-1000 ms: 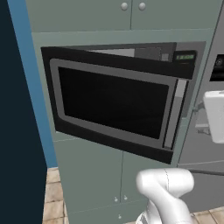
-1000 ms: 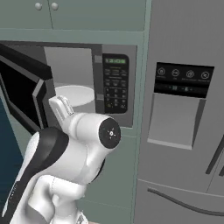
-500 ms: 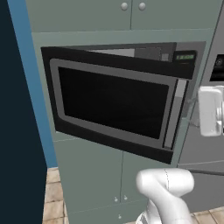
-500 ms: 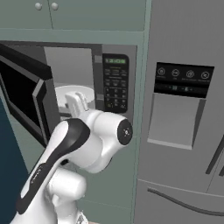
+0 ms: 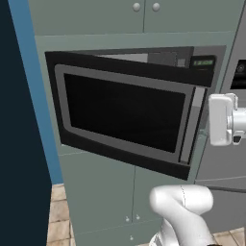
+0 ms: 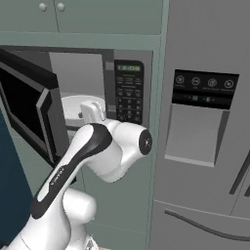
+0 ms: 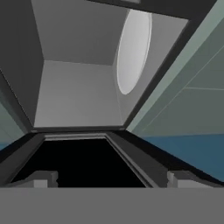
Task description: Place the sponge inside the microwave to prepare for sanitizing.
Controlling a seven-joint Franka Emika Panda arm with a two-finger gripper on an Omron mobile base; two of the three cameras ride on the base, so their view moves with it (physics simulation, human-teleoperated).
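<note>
The microwave (image 6: 97, 88), built into pale green cabinetry, stood with its door (image 5: 125, 115) swung out to the left. We could read no brand on it; the green display (image 6: 128, 68) at the top of its keypad (image 6: 128, 95) showed characters too small to make out, and the white symbols on the black control panel (image 6: 205, 88) of the grey refrigerator (image 6: 205, 146) at the right were equally illegible.

In the right base view the white arm (image 6: 97, 151) rose from the lower left, bent at a large elbow in front of the keypad, and carried its hand back toward the cavity opening, before the round white plate (image 6: 73, 108). In the left base view the white hand projected just beyond the free edge of the door. In the hand view the pincer (image 7: 112, 178) was spread wide, its two dark tips well apart with nothing between them; beyond them we saw the dark door window, the pale grey cavity (image 7: 78, 92) and the plate, which appeared as an ellipse on the right-hand wall because the hand was rolled. We could not see the sponge in any view, so we could not tell where it lay.

Compared with half a second earlier, the hand had shifted slightly closer to the cavity opening, and the elbow sat farther right; the door had not moved.
</note>
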